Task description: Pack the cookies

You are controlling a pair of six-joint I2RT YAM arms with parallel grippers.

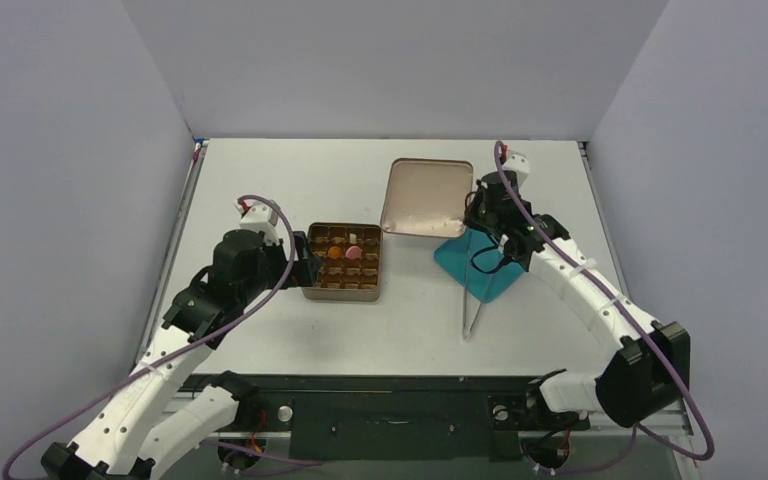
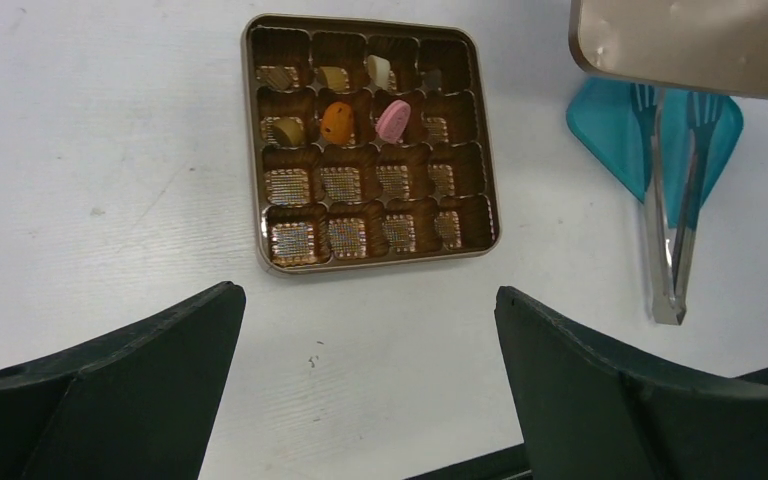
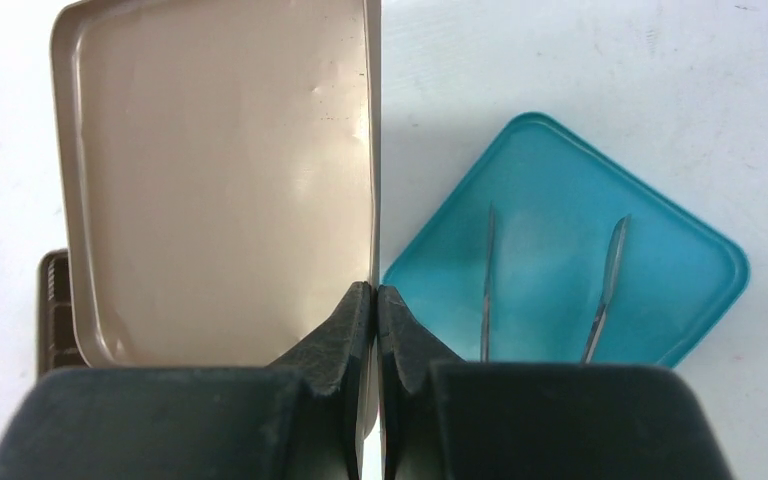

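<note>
A flat white table (image 1: 260,190) sits inside plain grey walls. On it lies a square brown tin with a grid of little cups (image 2: 345,237). The cookies (image 2: 360,100) are all in the tin, in the two rows far from the arms. The orange round cookie (image 2: 337,122) and the pink round cookie (image 2: 393,119) sit side by side. The cream-white cookie (image 2: 378,70) is one row further back, and small brown bits (image 2: 334,76) fill the cups near them. The near two rows have no cookies.

The left claw (image 2: 365,292) is spread as wide as it goes, has nothing in it, and sits near the tin's left side. The right claw (image 3: 376,295) is squeezed tight on one edge of a shiny tan metal lid (image 3: 220,180), and the lid is up off the table. Under it is a teal square plate (image 3: 560,180). Silver metal tongs (image 2: 672,240) rest with their tips on the plate.
</note>
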